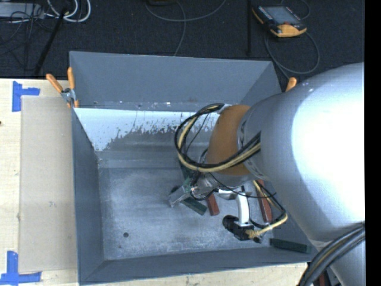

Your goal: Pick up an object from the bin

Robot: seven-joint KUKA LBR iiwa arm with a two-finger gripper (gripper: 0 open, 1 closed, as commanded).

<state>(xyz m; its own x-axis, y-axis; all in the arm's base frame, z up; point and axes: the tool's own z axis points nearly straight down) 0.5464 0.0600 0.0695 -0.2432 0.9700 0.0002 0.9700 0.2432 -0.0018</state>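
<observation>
**A:** Gripper (184,196) first: where does it sit?

**B:** Low over the middle of the bin (128,210) floor, arm (309,148) bent in from the right edge, wrist pointing down. Released or clenched, I cannot tell.

**A:** And the nearest thing?

**B:** A small dark block (196,207), just beside it toward the near edge. A reddish-brown stick (212,205) lies right of that, long axis running from far edge to near. The remaining bits lie apart toward the right side.
</observation>
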